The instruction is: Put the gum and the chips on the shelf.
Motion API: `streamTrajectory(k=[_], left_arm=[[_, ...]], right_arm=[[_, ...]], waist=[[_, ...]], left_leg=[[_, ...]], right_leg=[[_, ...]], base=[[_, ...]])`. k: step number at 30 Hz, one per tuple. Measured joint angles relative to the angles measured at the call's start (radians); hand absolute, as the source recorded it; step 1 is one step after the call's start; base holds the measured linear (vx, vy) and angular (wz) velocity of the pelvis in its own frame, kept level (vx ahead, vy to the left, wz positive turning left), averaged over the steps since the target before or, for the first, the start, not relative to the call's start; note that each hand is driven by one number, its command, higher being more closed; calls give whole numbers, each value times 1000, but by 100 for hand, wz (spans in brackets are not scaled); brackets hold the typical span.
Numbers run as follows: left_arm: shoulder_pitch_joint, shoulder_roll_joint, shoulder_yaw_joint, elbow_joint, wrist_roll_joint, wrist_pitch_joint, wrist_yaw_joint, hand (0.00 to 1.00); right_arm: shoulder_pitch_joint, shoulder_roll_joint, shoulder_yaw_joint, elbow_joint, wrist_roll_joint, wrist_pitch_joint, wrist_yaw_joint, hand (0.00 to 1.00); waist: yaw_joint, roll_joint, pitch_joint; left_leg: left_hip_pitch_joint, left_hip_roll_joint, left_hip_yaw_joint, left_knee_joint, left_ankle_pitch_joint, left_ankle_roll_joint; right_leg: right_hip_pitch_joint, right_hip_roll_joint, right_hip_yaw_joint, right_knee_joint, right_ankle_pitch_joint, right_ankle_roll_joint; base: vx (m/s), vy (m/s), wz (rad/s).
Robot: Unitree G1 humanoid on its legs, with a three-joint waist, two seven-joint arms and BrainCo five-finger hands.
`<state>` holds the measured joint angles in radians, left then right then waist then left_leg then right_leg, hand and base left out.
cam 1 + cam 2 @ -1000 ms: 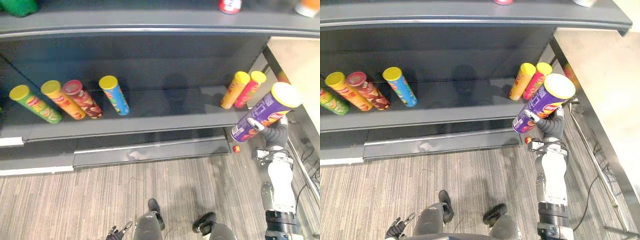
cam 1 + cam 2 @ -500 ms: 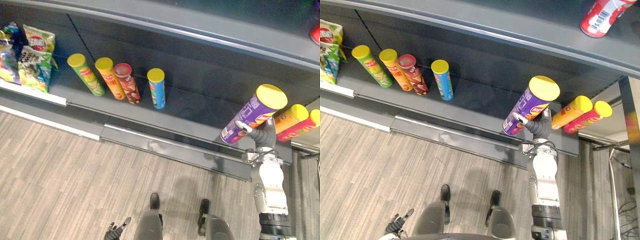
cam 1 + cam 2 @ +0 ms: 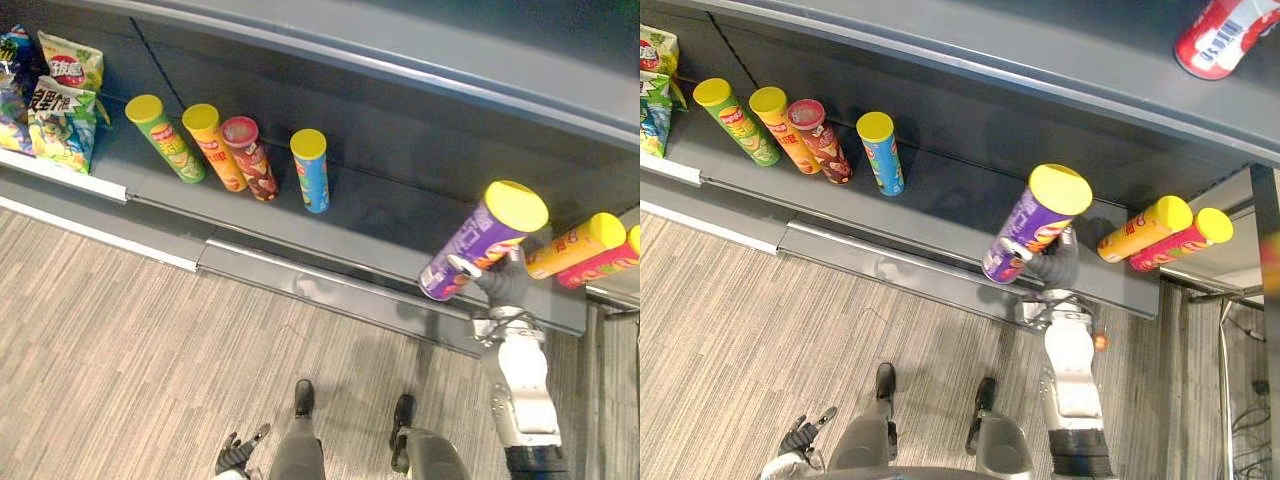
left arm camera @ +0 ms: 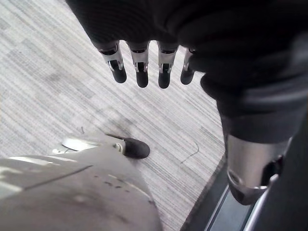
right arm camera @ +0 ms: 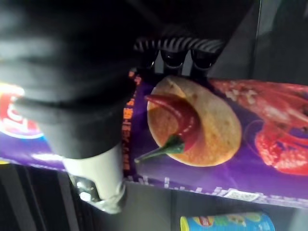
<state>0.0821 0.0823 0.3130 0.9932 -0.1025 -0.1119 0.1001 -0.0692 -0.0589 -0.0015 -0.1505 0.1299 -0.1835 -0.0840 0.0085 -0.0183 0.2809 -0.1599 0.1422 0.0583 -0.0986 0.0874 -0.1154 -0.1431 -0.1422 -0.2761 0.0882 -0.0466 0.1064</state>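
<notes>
A purple chips can [image 3: 478,243] with a yellow lid is tilted in the air before the lower shelf [image 3: 385,232], its lid toward the shelf. My right hand [image 3: 500,284] is shut on its lower part. In the right wrist view the fingers [image 5: 173,57] curl over the purple can [image 5: 226,134]. My left hand [image 4: 144,67] hangs low over the floor with relaxed fingers, holding nothing, and also shows at the bottom of the left eye view [image 3: 236,458].
On the lower shelf stand a green can [image 3: 165,138], an orange can [image 3: 215,147], a red can [image 3: 250,158] and a blue can [image 3: 312,170]. A yellow can [image 3: 567,246] and a pink can [image 3: 600,266] lean at the right. Chip bags [image 3: 60,108] lie far left. A red can [image 3: 1225,35] sits on the upper shelf.
The camera has turned, so the whole view has shifted. My right hand still holds the purple can, now slightly further left of the yellow and pink cans.
</notes>
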Motion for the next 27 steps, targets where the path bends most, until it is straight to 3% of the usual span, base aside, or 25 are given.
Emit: streamTrajectory(k=[4, 5, 8, 12, 16, 23, 27], left_arm=[[-73, -5, -121, -86, -1, -25, 50, 0], [-91, -9, -148, -120, -1, -36, 57, 0], [-113, -24, -199, -206, -13, -56, 84, 0], [-158, -37, -268, -287, -55, -85, 109, 0], [-169, -36, -299, -292, -92, -92, 134, 0], [-200, -35, -315, -283, -92, -97, 140, 0], [-208, -34, -315, -273, -91, -97, 150, 0]], right_arm=[[-159, 2, 15, 75, -47, -2, -86, 100], [-211, 9, 8, 114, -55, -2, -113, 100], [-345, 10, -10, 203, -98, -2, -186, 100], [-562, -7, -101, 349, -175, 5, -312, 100], [-666, -54, -152, 432, -227, 12, -393, 100], [-763, -158, -198, 524, -250, 35, -443, 100], [-767, -159, -215, 525, -250, 43, -464, 100]], waist=[[6, 48, 25], [26, 65, 37], [31, 105, 83], [72, 164, 137], [86, 173, 153], [112, 219, 180], [113, 223, 184]], left_leg=[[-49, -21, -12, 6, 37, -8], [-55, -23, -14, 6, 39, -6], [-77, -33, -27, 21, 49, -4], [-155, -51, -50, 46, 65, 9], [-209, -70, -75, 28, 96, 23], [-276, -99, -80, 10, 126, 32], [-311, -105, -79, 8, 140, 34]], right_leg=[[-38, -21, -25, 7, 7, 4], [-47, -25, -28, 17, 6, 4], [-53, -38, -52, 34, 6, 4], [-142, -68, -65, 117, -14, 5], [-219, -99, -81, 186, -32, 6], [-320, -140, -74, 254, -34, 8], [-376, -154, -67, 296, -45, 7]], base=[[14, 38, 21], [-30, 37, 22], [-70, 40, 26], [-95, 35, 16], [-56, 17, 22], [-44, 5, 6], [-36, -35, 2]])
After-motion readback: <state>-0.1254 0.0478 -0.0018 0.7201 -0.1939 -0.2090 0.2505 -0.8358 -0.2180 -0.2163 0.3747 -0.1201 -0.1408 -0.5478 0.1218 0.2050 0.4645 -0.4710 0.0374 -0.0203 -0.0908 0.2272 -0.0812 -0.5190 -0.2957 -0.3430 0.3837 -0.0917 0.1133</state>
